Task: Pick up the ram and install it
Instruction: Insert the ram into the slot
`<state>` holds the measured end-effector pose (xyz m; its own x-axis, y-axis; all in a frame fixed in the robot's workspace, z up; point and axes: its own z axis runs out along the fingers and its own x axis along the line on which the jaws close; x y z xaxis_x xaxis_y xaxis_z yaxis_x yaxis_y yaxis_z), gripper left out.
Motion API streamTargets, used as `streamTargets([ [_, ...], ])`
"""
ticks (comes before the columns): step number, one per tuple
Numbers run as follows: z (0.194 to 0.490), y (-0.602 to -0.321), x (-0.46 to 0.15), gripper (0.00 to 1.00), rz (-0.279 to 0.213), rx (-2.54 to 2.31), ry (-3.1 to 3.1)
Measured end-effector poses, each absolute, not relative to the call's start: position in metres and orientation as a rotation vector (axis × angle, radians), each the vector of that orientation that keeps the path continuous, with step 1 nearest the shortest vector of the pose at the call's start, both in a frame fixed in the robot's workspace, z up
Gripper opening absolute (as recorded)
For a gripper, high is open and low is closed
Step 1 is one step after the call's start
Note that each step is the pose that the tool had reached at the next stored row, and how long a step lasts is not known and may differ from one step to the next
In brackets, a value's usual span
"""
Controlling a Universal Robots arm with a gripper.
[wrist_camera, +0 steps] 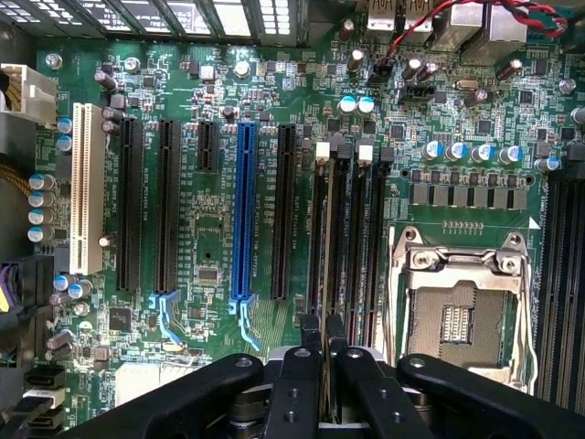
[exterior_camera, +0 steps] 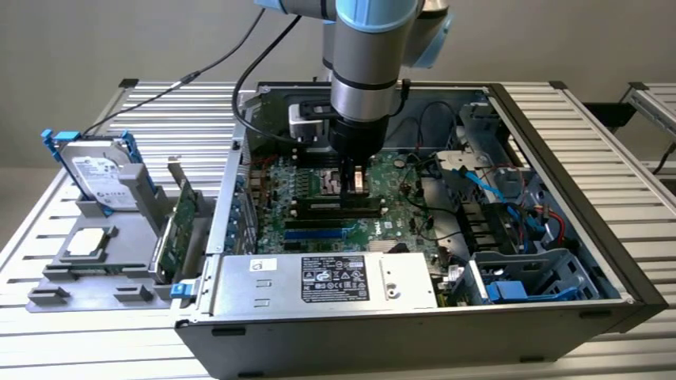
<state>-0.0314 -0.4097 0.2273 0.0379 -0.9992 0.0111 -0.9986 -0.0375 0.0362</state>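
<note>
The black two-finger gripper (wrist_camera: 324, 327) is closed narrowly on the thin green ram stick (exterior_camera: 357, 179), held edge-on just above the motherboard's long black memory slots (wrist_camera: 352, 229). Pick-up appears complete; seating is not yet done.

A silver-grey tubular robot arm (exterior_camera: 365, 71) wears a pale blue joint cap (exterior_camera: 377, 14). Thin black cables (exterior_camera: 243, 79) trail off it. Its matte black pincer (wrist_camera: 324, 338) has round screws in the fingers (wrist_camera: 294, 393).

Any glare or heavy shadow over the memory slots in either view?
Exterior view: soft, even light, inside of the case dimmer than the table. Wrist view: motherboard evenly lit, no glare on the memory slots; the vents blown out white.
</note>
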Motion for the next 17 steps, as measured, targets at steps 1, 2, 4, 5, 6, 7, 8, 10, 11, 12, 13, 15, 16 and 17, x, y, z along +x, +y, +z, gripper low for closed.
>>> streamTargets([
  [1, 0.2272, -0.4098, -0.0314, 0.14, -0.027, 2.239, -2.156],
  [2, 0.2271, -0.4098, -0.0314, 0.14, -0.027, 2.239, -2.156],
  [4, 0.2271, -0.4099, -0.0313, 0.14, -0.027, 2.239, -2.156],
  [5, 0.2271, -0.4099, -0.0313, 0.14, -0.026, 2.238, -2.156],
  [6, 0.2271, -0.41, -0.0313, 0.14, -0.026, 2.238, -2.155],
  [7, 0.2271, -0.41, -0.0313, 0.14, -0.026, 2.238, -2.155],
  [8, 0.2271, -0.4101, -0.0313, 0.14, -0.026, 2.238, -2.155],
  [10, 0.2268, -0.4104, -0.0313, 0.14, -0.026, 2.238, -2.155],
  [11, 0.2266, -0.4105, -0.0313, 0.14, -0.026, 2.238, -2.155],
  [12, 0.2263, -0.4107, -0.0313, 0.14, -0.026, 2.238, -2.155],
  [13, 0.2261, -0.4108, -0.0313, 0.14, -0.026, 2.238, -2.155],
  [15, 0.226, -0.4109, -0.0313, 0.14, -0.026, 2.238, -2.155],
  [16, 0.226, -0.4109, -0.0313, 0.14, -0.026, 2.238, -2.155],
  [17, 0.2259, -0.4109, -0.0313, 0.14, -0.026, 2.238, -2.155],
])
